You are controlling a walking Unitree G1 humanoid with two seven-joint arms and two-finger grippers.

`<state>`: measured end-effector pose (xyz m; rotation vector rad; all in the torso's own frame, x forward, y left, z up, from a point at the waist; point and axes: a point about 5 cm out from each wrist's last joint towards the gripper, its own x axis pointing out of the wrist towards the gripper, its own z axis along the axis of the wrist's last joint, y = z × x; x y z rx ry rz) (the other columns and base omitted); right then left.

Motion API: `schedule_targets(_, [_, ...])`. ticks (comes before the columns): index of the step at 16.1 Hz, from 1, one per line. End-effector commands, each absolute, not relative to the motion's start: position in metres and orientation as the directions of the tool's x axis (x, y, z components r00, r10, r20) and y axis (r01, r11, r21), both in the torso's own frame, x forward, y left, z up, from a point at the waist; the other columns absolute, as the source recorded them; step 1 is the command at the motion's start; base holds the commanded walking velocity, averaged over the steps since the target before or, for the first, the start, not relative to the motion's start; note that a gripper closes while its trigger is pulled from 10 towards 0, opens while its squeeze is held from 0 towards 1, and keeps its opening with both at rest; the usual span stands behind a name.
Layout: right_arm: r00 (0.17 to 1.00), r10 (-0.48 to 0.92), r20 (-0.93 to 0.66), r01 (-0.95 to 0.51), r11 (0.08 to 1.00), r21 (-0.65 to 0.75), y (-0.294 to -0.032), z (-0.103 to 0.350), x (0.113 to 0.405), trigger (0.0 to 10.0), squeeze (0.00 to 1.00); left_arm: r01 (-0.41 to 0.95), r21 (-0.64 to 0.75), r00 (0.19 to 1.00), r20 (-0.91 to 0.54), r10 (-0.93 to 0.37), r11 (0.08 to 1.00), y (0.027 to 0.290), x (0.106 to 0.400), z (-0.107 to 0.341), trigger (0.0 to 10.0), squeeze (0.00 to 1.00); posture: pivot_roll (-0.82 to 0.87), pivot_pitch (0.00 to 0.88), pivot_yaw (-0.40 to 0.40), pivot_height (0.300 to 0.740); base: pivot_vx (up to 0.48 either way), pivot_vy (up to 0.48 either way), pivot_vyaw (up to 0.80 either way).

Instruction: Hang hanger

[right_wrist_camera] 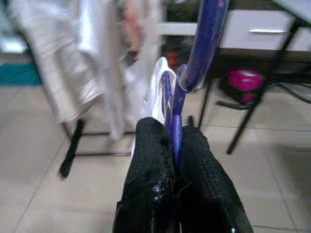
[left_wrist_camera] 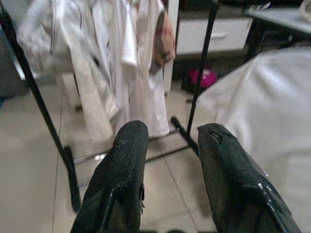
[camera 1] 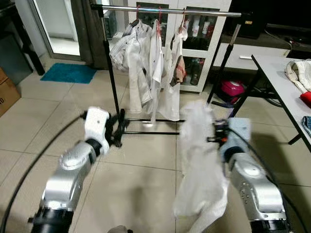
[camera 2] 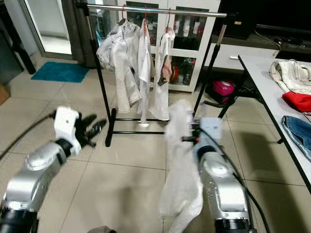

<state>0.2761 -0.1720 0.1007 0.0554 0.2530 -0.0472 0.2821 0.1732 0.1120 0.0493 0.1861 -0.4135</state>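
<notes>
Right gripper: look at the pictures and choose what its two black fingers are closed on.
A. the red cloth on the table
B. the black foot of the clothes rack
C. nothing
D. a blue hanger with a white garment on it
D: in the right wrist view the right gripper is shut on the blue hanger, and the white garment hangs from it.

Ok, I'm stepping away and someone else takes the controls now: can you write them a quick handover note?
Right pincer: shut on the blue hanger, a white garment draped from it, held low in front of the robot.
Left pincer: open, holding nothing, raised to the left of the garment.
Clothes rack: ahead across the tiled floor, three white garments already on its rail, bare rail towards the right end.
Done: hanger with garment picked up.
Left: close in on the rack, lift the hook over the rail, release.
</notes>
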Motion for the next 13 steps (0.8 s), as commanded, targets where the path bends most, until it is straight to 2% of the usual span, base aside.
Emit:
schedule_targets(1, [0.973, -0.096, -0.211, 0.111, 0.992, 0.062, -0.1788, 0.1065, 0.2785, 10.0, 0.00, 0.410, 0.013, 0.898, -0.181, -0.401, 0.912, 0.1676, 0.2854, 0.1160, 10.0, 0.00, -0.05, 0.000, 0.010, 0.740, 0.000, 0.000, -0.58])
schedule_targets(2, [0.973, -0.096, -0.211, 0.111, 0.992, 0.062, -0.1788, 0.1065, 0.2785, 10.0, 0.00, 0.410, 0.013, 0.898, -0.181, -0.401, 0.912, 0.1676, 0.2854, 0.1160, 10.0, 0.00, -0.05, 0.000, 0.010, 0.740, 0.000, 0.000, -0.58])
schedule_targets(3, [0.973, -0.086, -0.216, 0.105, 0.992, 0.076, -0.1783, 0.1059, 0.2786, 10.0, 0.00, 0.405, 0.010, 0.900, -0.179, -0.397, 0.914, 0.1667, 0.2877, 0.1167, 10.0, 0.22, -0.04, 0.000, 0.018, 0.740, 0.281, 0.000, -0.63])
schedule_targets(4, [0.972, -0.078, -0.221, 0.099, 0.992, 0.083, -0.1780, 0.1052, 0.2787, 10.0, 0.00, 0.403, 0.010, 0.901, -0.179, -0.395, 0.915, 0.1661, 0.2887, 0.1169, 10.0, 0.22, -0.04, 0.000, 0.018, 0.740, 0.281, 0.000, -0.63])
schedule_targets(5, [0.972, -0.075, -0.222, 0.094, 0.993, 0.077, -0.1773, 0.1043, 0.2786, 10.0, 0.00, 0.396, 0.012, 0.904, -0.178, -0.388, 0.918, 0.1657, 0.2893, 0.1174, 10.0, 0.44, -0.04, 0.000, 0.017, 0.740, 0.292, 0.000, -0.43])
schedule_targets(6, [0.973, -0.075, -0.217, 0.095, 0.992, 0.082, -0.1748, 0.1034, 0.2794, 10.0, 0.00, 0.379, 0.015, 0.911, -0.183, -0.370, 0.925, 0.1654, 0.2890, 0.1183, 10.0, 0.55, -0.04, 0.000, 0.016, 0.740, 0.296, 0.000, 0.00])
schedule_targets(8, [0.975, -0.067, -0.213, 0.085, 0.993, 0.076, -0.1716, 0.1037, 0.2803, 10.0, 0.00, 0.372, 0.010, 0.914, -0.179, -0.364, 0.928, 0.1644, 0.2888, 0.1189, 10.0, 0.55, -0.04, 0.000, 0.014, 0.740, 0.291, 0.000, 0.00])
schedule_targets(10, [0.974, -0.066, -0.215, 0.082, 0.994, 0.068, -0.1704, 0.1038, 0.2804, 10.0, 0.00, 0.371, 0.007, 0.916, -0.168, -0.365, 0.929, 0.1635, 0.2902, 0.1202, 10.0, 0.67, -0.05, 0.000, 0.014, 0.740, 0.291, 0.000, 0.00])
schedule_targets(13, [0.976, -0.052, -0.210, 0.070, 0.994, 0.081, -0.1700, 0.1057, 0.2815, 10.0, 0.00, 0.366, 0.027, 0.921, -0.157, -0.358, 0.930, 0.1615, 0.2921, 0.1217, 10.0, 0.61, -0.04, 0.000, 0.013, 0.740, 0.305, 0.000, 0.00])
